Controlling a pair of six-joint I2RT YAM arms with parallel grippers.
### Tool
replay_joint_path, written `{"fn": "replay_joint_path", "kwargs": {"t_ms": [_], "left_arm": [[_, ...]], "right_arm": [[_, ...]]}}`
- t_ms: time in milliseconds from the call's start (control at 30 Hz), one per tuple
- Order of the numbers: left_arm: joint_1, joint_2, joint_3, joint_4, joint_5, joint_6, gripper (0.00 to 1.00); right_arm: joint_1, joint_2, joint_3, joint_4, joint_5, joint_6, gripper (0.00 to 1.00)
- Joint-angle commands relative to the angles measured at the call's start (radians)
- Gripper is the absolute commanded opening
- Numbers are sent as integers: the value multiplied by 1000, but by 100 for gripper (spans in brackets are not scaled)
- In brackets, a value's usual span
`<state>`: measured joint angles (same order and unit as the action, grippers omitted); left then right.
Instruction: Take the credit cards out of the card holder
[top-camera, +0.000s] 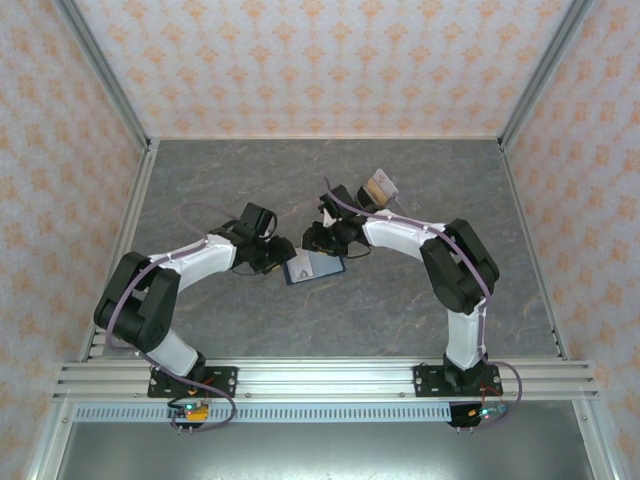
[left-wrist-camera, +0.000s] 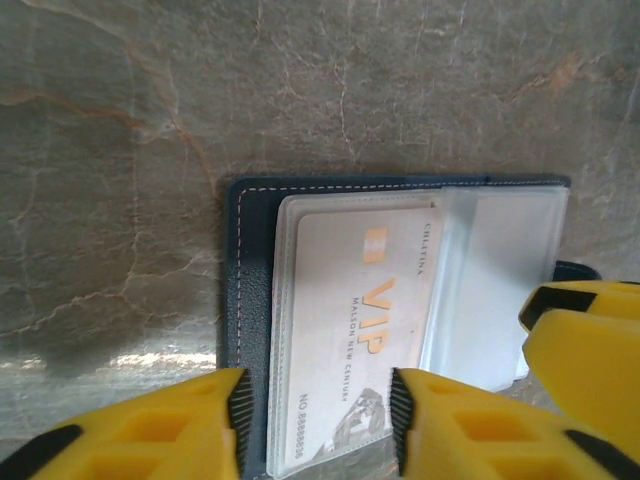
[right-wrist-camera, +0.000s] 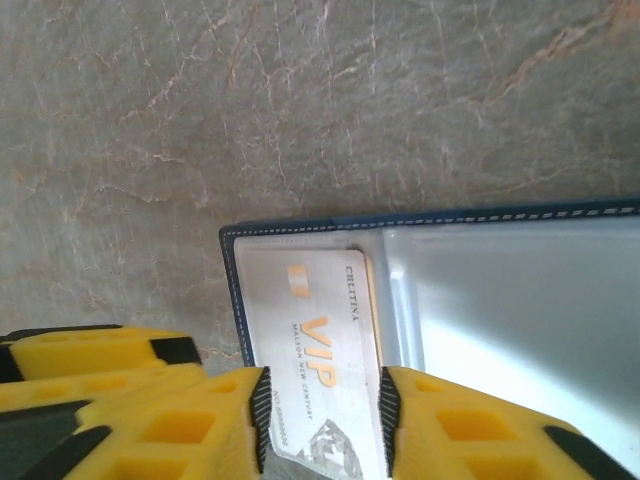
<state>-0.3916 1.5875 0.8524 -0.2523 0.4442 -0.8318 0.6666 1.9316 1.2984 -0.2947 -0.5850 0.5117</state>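
The card holder (top-camera: 313, 268) lies open near the middle of the counter (top-camera: 200, 180). The left gripper (left-wrist-camera: 315, 430) is at its 9 o'clock edge and the right gripper (right-wrist-camera: 322, 420) at about its 1 o'clock. Each gripper stands partly open with its fingers either side of the VIP card (left-wrist-camera: 350, 320). Whether either one actually pinches the card or the holder, I cannot tell.

The main risk is that both grippers crowd the same end of the card. In the left wrist view a right finger sits just beside the left one, so a small sideways move could knock them together. The card lies under a clear sleeve (left-wrist-camera: 500, 280). If a gripper catches the sleeve along with the card, a pull would likely drag or lift the whole holder instead of freeing the card. With nothing pinning the holder down, it may also slide on the smooth counter.

There is plenty of open room. The counter is bare from 3 through 6 to 9 o'clock of the holder, and the walls are well apart. Loose cards (top-camera: 380, 185) already out lie at about 1 o'clock, close beside the right arm, where a careless swing could scatter them.
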Motion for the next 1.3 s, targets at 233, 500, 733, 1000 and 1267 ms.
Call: {"fn": "replay_joint_path", "kwargs": {"t_ms": [233, 500, 733, 1000, 1267], "left_arm": [[-11, 71, 63, 10, -39, 41, 28], [-10, 145, 81, 46, -12, 39, 18], [-10, 183, 104, 44, -12, 48, 14], [-9, 198, 102, 30, -27, 61, 13], [-9, 204, 100, 34, -18, 65, 12]], "right_arm": [[-1, 59, 25, -53, -18, -70, 24], [-2, 69, 7, -34, -20, -57, 23], [-5, 69, -7, -2, -24, -38, 20], [-28, 54, -45, 22, 20, -7, 21], [-36, 63, -68, 79, -50, 7, 19]]}}
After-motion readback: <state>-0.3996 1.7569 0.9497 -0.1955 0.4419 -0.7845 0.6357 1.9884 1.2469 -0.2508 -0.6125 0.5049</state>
